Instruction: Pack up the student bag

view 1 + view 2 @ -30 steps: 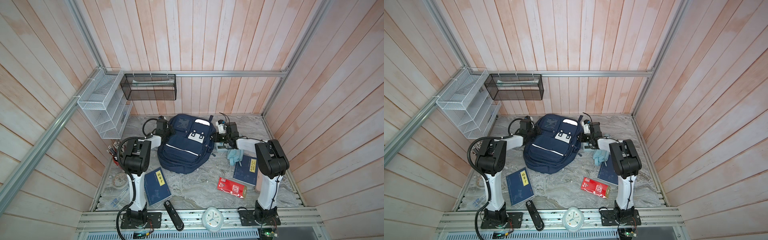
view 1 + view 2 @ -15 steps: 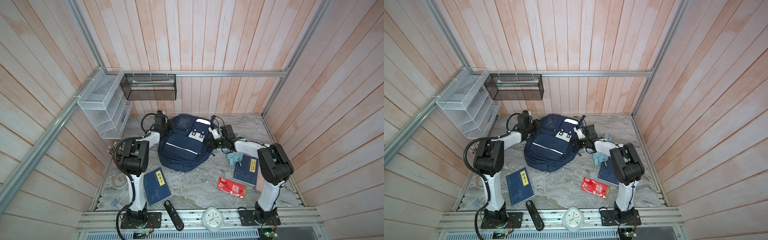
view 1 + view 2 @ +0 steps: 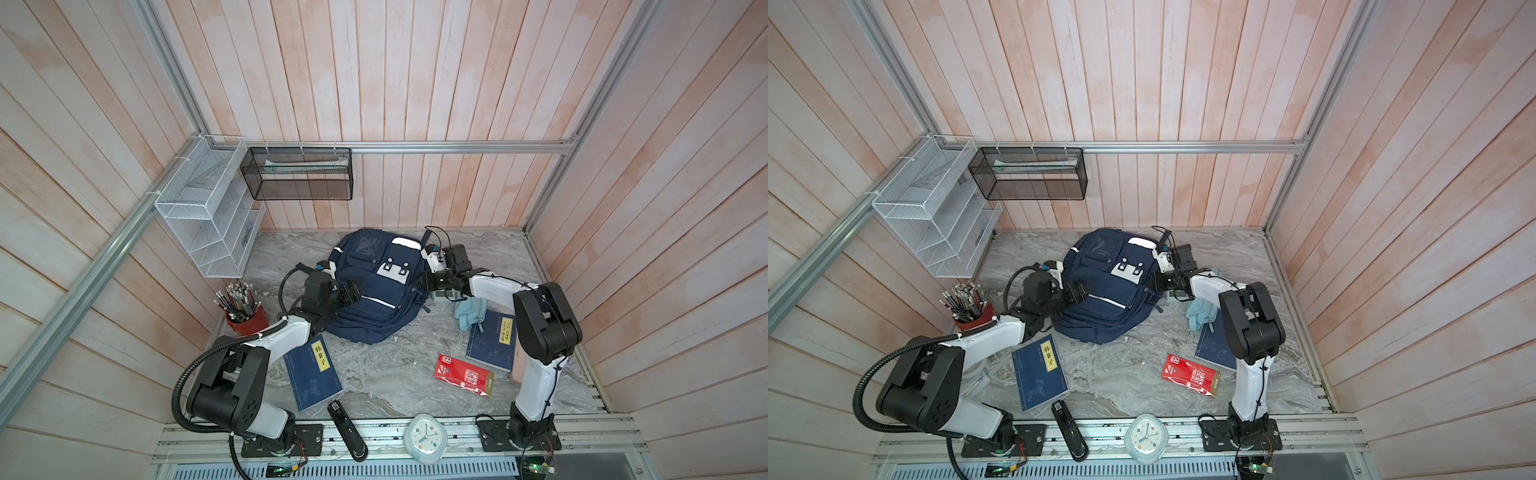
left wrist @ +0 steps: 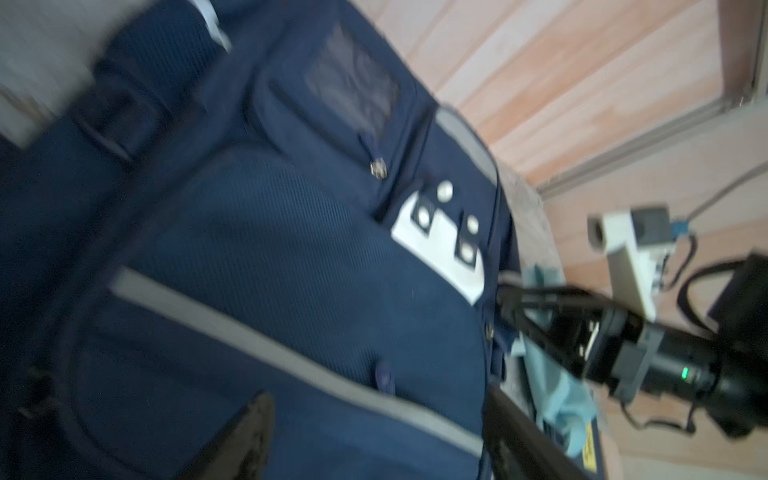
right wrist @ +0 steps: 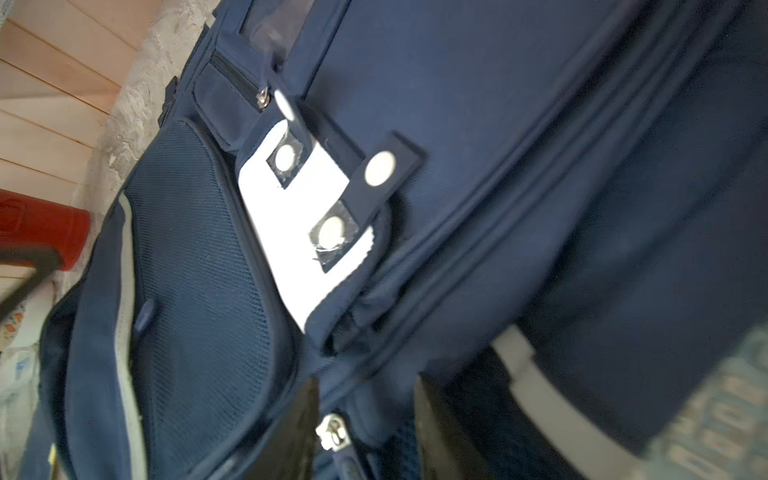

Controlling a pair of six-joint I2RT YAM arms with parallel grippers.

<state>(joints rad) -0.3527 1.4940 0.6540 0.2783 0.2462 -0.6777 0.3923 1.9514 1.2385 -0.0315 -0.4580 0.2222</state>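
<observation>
On the desk (image 3: 386, 374), toward the back wall and near the middle in both top views: the bag (image 3: 374, 307), lying flat, front up, white flap pocket (image 3: 392, 270) facing the ceiling. At the bag's left flank, above the grey stripe: the left pincer (image 3: 351, 293), spread wide, only the cloth below the gap. Whether touching that cloth is impossible to tell, the left wrist view being blurred. At the bag's right edge: the right pincer (image 3: 424, 282), partly spread, a metal zip pull (image 5: 332, 432) in the gap, just beside one finger (image 5: 299, 428), not visibly clamped. Near the bag's right corner, beside the right arm: a light-blue pouch (image 3: 467, 313), touching the corner of a blue book (image 3: 492, 345). In front of the bag, apart from it: another blue book (image 3: 313, 378) with a yellow label, and a red packet (image 3: 463, 376). At the front rail: a black stapler (image 3: 347, 430) and a white clock (image 3: 424, 438). Left of the bag: a red pot of pencils (image 3: 243, 311). On the walls: a white wire rack (image 3: 203, 224), a black mesh basket (image 3: 297, 174).
</observation>
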